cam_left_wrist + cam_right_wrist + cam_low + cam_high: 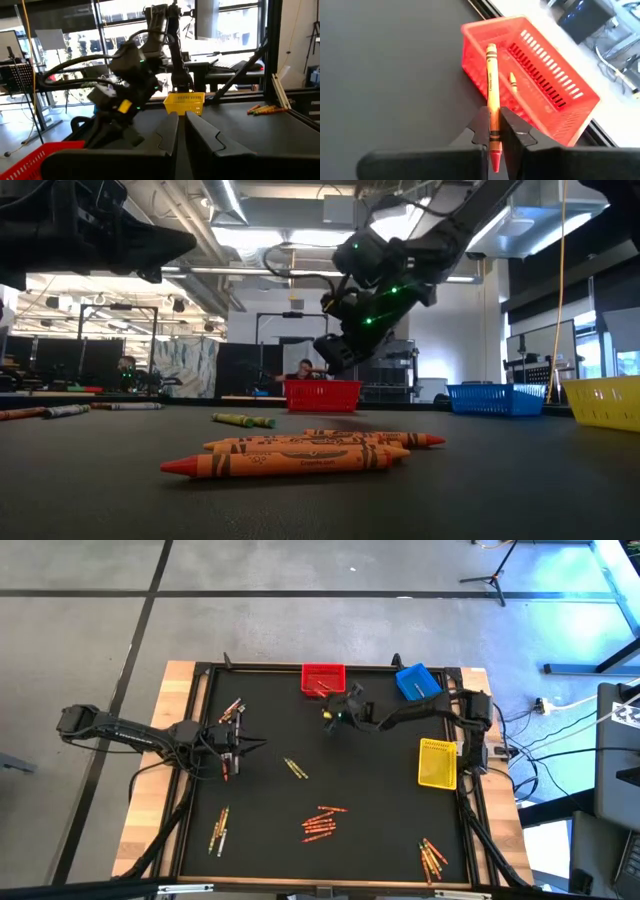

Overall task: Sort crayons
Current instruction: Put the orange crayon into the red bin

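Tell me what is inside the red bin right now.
In the right wrist view, the red bin holds at least one crayon on its floor. The crayon held by the right gripper and the bin's near wall cover part of the floor, so more may be hidden.

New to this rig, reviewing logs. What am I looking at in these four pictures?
Two robot arms at a black table. One picture looks straight down, one sits at table height, and one rides on each wrist. Loose crayons lie in small groups on the table, with a red bin, blue bin and yellow bin along the far and right edges. The right gripper is shut on a crayon, held beside the red bin, which already holds one. The left gripper is shut and empty, at the table's left side.
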Robot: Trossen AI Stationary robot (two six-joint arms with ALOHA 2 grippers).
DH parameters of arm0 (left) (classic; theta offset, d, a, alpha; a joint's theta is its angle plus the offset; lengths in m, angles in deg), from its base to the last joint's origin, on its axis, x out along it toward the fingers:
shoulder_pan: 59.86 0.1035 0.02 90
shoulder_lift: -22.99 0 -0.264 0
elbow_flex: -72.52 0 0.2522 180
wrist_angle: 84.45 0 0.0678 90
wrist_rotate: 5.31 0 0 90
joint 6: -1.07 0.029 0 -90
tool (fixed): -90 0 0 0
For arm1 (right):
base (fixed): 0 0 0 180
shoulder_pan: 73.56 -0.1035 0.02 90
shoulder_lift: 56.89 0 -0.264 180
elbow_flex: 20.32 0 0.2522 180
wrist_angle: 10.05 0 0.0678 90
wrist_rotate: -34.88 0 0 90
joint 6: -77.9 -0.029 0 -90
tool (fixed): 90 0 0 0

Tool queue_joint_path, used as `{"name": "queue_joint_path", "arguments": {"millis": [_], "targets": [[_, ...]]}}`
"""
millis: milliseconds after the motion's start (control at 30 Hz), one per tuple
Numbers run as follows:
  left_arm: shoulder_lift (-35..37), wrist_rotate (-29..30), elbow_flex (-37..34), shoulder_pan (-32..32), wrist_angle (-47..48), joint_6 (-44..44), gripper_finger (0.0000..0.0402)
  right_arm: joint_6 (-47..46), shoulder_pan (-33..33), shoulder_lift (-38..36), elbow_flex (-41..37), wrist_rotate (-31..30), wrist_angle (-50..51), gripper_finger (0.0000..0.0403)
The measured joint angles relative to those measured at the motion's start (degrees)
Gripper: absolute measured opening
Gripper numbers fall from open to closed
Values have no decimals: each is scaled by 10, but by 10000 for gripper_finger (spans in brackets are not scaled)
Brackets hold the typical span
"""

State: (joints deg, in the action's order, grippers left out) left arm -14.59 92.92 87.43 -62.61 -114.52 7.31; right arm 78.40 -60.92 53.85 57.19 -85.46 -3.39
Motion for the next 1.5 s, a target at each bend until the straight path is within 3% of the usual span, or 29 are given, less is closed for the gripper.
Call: {"name": "queue_joint_path", "arguments": {"millis": [167, 533, 667, 867, 1133, 1333, 1500], "targets": [[0, 0, 0, 0, 0, 0, 25, 12, 30, 0, 0, 73, -46, 25], [0, 3, 0, 0, 0, 16, 25, 48, 91, 0, 0, 80, -102, 25], [0, 3, 0, 0, -1, 18, 25, -9, 116, 0, 0, 100, -98, 28], [0, 3, 0, 0, -9, 17, 25, 17, 120, 0, 0, 124, -92, 83], [0, 2, 0, 0, -8, 17, 25, 29, 53, -76, 1, 163, 43, 158], [0, -2, 0, -1, -6, 14, 25, 11, -64, -134, 1, 173, 181, 165], [0, -2, 0, -1, -6, 14, 25, -30, -182, -134, 0, 180, 224, 166]]}}
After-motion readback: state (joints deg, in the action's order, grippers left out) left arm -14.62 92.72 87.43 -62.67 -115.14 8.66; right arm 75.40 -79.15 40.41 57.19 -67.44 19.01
